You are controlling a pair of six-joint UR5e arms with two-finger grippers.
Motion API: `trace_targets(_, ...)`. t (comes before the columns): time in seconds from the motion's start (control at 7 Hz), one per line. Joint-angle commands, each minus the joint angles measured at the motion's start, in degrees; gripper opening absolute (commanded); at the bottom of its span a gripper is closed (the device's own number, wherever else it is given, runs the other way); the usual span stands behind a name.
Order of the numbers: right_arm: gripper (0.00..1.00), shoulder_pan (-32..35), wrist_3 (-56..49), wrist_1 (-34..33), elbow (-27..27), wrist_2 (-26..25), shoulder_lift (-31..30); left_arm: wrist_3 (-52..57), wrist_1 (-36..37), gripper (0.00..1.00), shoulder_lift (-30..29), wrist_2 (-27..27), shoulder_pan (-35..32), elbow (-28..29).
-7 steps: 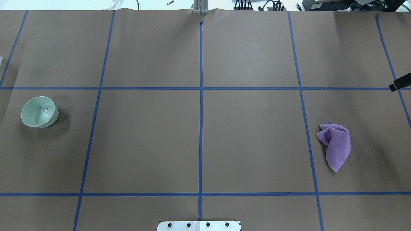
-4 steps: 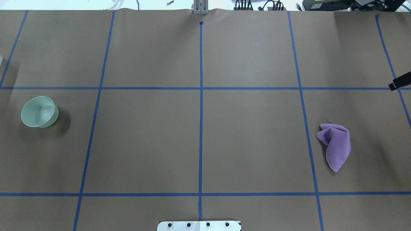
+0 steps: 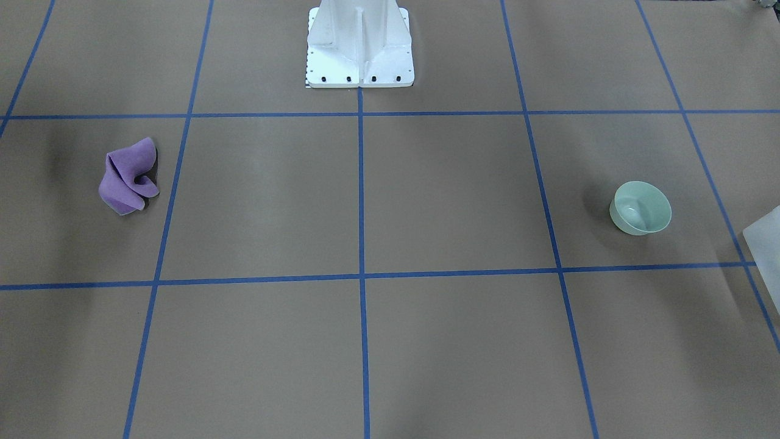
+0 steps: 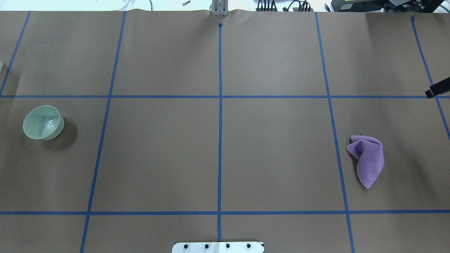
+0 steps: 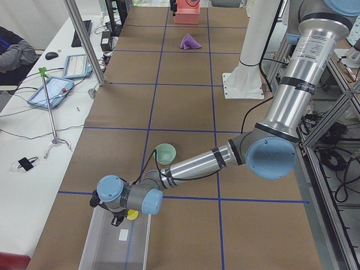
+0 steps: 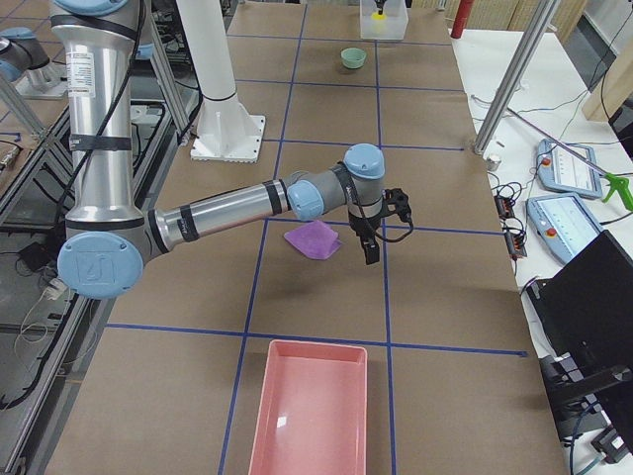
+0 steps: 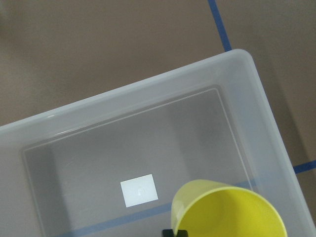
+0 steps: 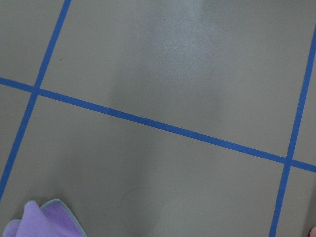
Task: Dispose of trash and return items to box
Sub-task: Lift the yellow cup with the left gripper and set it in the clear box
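The yellow cup [image 7: 229, 210] hangs tilted over the inside of the frosted white box [image 7: 247, 106], with a black fingertip [image 7: 175, 232] at its rim. In the exterior left view my left gripper [image 5: 119, 218] is over the box [image 5: 107, 250] and shut on the cup [image 5: 132, 214]. The mint-green bowl [image 4: 43, 122] stands upright on the table, apart from the box; it also shows in the front view [image 3: 640, 207]. My right gripper [image 6: 381, 226] hovers beside the purple cloth [image 6: 315, 239]; only a black tip [image 4: 438, 90] shows overhead, so I cannot tell its state.
The crumpled purple cloth [image 4: 367, 158] lies on the right half of the table. A pink tray [image 6: 309, 406] stands at the table's right end. The white robot base [image 3: 359, 46] is at the middle of the near edge. A box corner [image 3: 765, 241] shows in the front view.
Hardly anything: the black tip of the right gripper at the overhead view's right edge has shifted very slightly. The bowl and the cloth have not moved.
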Motion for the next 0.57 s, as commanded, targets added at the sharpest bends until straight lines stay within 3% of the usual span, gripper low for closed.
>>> trace_targets(0.0,1.0,0.0,0.0,0.0,0.1,-0.3,0.0,-1.1,-1.5,0.01,-0.9,-0.4,0.9,1.1)
trace_targets(0.14,1.0,0.0,0.6,0.0,0.2,-0.2,0.0,-0.8,-0.8,0.97,-1.6,-0.5,0.7,0.6)
trace_targets(0.43,1.0,0.0,1.0,0.0,0.5,-0.2,0.0,-0.2,1.7,0.99,-1.8,-5.1,-3.4,-1.7)
